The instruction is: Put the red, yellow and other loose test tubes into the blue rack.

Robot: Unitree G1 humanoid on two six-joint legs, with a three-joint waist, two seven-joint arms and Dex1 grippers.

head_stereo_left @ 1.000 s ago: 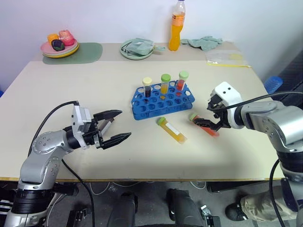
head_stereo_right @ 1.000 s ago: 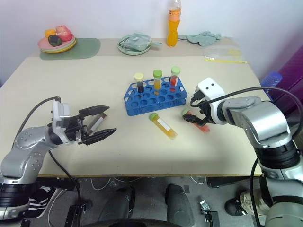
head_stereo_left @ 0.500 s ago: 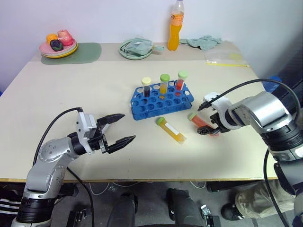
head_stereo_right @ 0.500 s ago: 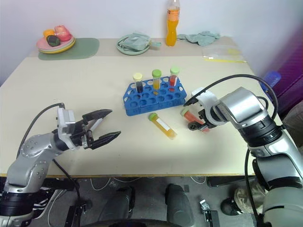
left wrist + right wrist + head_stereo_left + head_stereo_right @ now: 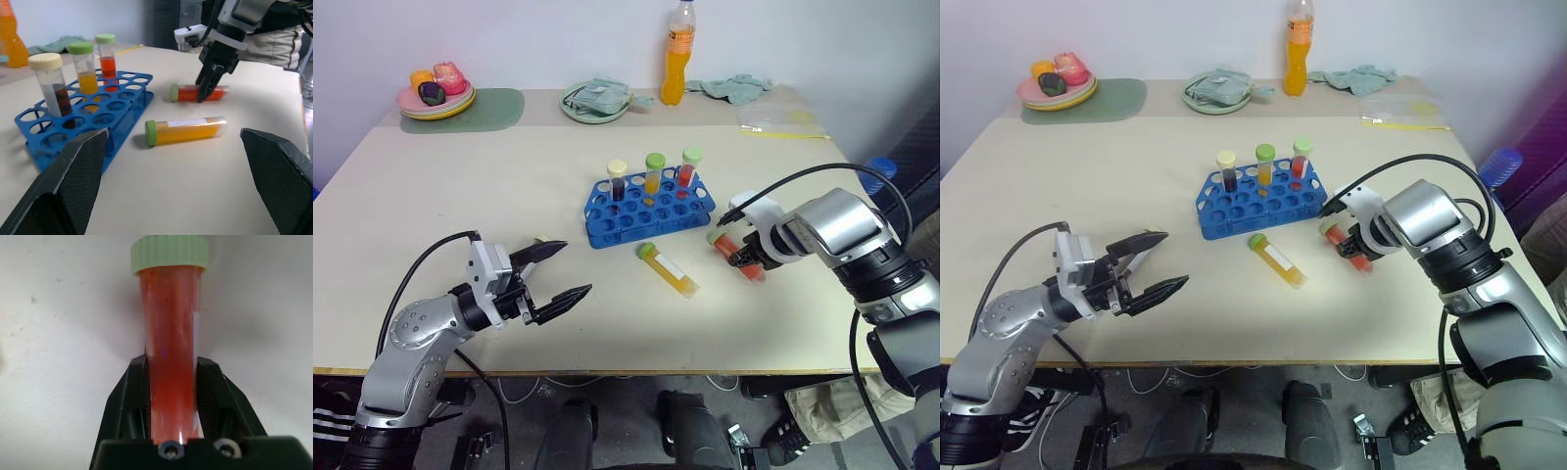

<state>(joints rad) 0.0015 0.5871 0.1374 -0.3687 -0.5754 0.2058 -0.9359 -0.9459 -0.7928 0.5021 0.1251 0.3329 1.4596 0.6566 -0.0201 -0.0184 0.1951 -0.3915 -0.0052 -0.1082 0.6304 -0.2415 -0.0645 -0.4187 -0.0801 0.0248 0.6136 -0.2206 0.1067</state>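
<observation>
Red tube [image 5: 171, 357] lies flat on the bench [image 5: 460, 186], pinched in our right claw [image 5: 741, 257]; left claw [image 5: 558, 269] gapes idle. Lifted crooked, it may slip or knock the blue rack [image 5: 646, 211] just beyond.

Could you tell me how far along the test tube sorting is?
Three tubes already stand upright in the blue rack. The right claw is shut on the red tube, which is lying on the table. The yellow tube lies loose beside the rack, untouched. The left claw is open and empty.
</observation>
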